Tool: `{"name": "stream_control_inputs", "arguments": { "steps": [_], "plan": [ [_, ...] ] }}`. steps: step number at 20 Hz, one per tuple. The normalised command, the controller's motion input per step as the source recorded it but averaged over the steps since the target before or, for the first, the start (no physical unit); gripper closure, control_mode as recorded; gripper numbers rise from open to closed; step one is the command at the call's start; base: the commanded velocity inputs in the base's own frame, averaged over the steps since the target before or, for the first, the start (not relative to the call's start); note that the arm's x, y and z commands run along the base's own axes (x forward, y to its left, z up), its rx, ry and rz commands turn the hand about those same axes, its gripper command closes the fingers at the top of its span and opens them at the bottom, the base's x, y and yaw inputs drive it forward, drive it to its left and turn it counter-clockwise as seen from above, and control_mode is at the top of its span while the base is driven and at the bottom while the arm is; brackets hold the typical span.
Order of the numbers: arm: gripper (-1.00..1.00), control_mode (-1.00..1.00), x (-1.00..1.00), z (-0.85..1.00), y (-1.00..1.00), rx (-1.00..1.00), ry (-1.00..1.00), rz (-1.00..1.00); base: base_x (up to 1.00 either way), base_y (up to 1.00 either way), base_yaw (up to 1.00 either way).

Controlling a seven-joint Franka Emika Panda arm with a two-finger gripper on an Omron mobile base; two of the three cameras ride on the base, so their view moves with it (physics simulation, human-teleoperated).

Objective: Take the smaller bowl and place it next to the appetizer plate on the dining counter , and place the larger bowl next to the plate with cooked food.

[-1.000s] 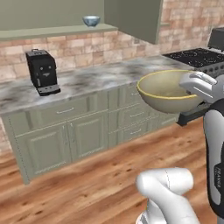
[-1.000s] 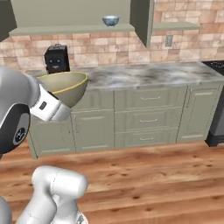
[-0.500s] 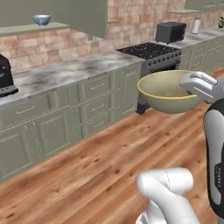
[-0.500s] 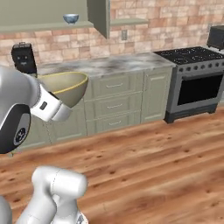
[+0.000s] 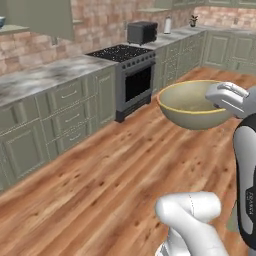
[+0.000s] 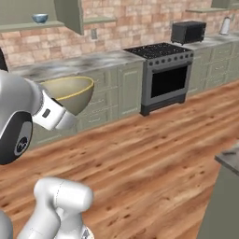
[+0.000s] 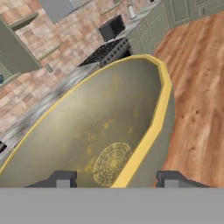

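A: Item one?

B: The larger bowl (image 5: 192, 106). Deep, wide, tan-beige, with a thin yellow rim. In the hand view a faint ring pattern shows at the inside bottom (image 7: 111, 162). It is empty.

A: Pose and place?

B: Mouth up, roughly level, in mid-air above the wooden floor, clear of any counter. The hand (image 7: 117, 178) has one finger inside the wall and one outside, straddling the rim.

A: Item two?

B: The smaller bowl (image 6: 40, 18). Small, blue outside, pale inside. Upright in an open high wall cabinet above the brick, well apart from the larger one.
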Motion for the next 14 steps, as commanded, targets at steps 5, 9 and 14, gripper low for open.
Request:
{"name": "stream_control_inputs", "arguments": {
  "steps": [5, 9, 14],
  "plan": [
    [1.0, 1.0, 0.0, 0.0, 0.0, 0.0, 0.0, 0.0, -0.67, -0.08, -0.36],
    [1.0, 1.0, 0.0, 0.0, 0.0, 0.0, 0.0, 0.0, -0.26, -0.38, -0.25],
    [1.0, 1.0, 0.0, 0.0, 0.0, 0.0, 0.0, 0.0, -0.42, -0.56, -0.25]
  ]
}}
